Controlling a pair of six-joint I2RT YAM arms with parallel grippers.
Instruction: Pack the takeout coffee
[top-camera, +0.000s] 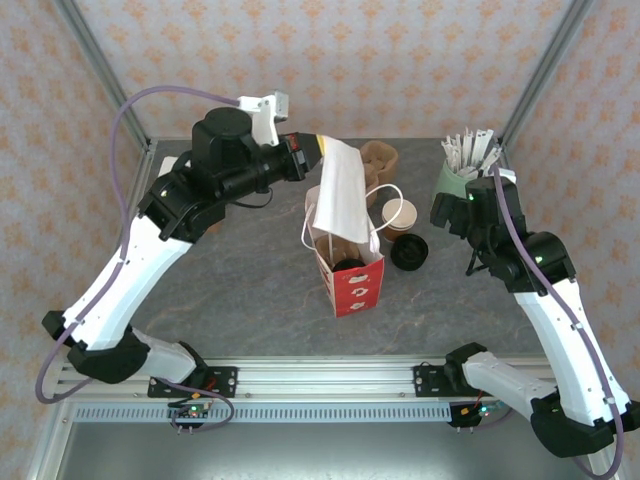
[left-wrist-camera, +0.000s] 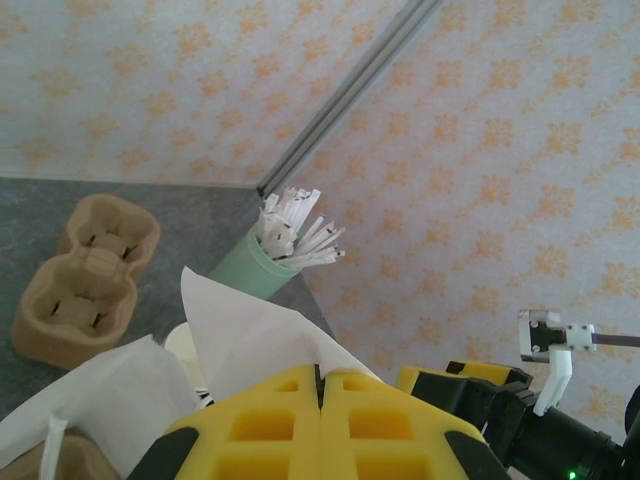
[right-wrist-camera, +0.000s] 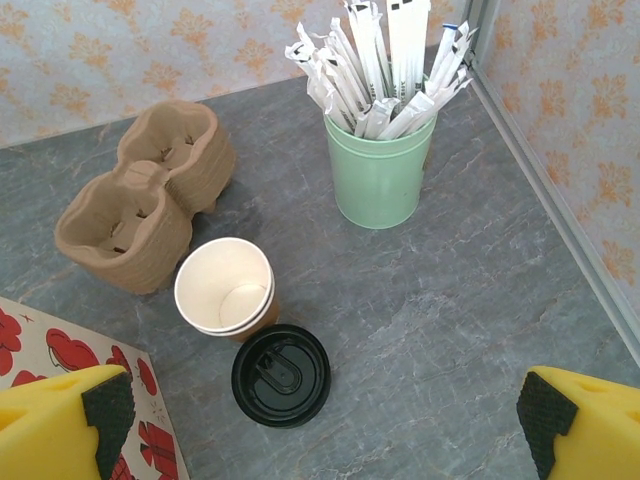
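Yellow fingers (left-wrist-camera: 262, 425) of the left gripper (left-wrist-camera: 320, 385) are pressed together on a white sheet of paper over the tall red-and-white paper bag (top-camera: 355, 285), which stands at the middle of the surface. The right gripper (right-wrist-camera: 320, 425) hangs with its yellow, black-padded fingers (right-wrist-camera: 62, 418) wide apart and nothing between them. Below it, right of the bag and toward the far edge, the small white-rimmed paper takeout coffee (right-wrist-camera: 224, 288) stands open, touching a round black plastic lid (right-wrist-camera: 281, 375) on its near side. Brown moulded-pulp cup trays (right-wrist-camera: 140, 200) sit along the far edge, and a mint-green cup of paper-wrapped sticks (right-wrist-camera: 380, 180) is in the far right corner. The grey marbled table top (top-camera: 250, 290) is enclosed by pale orange-patterned walls (top-camera: 400, 60) and aluminium corner posts (top-camera: 545, 65).
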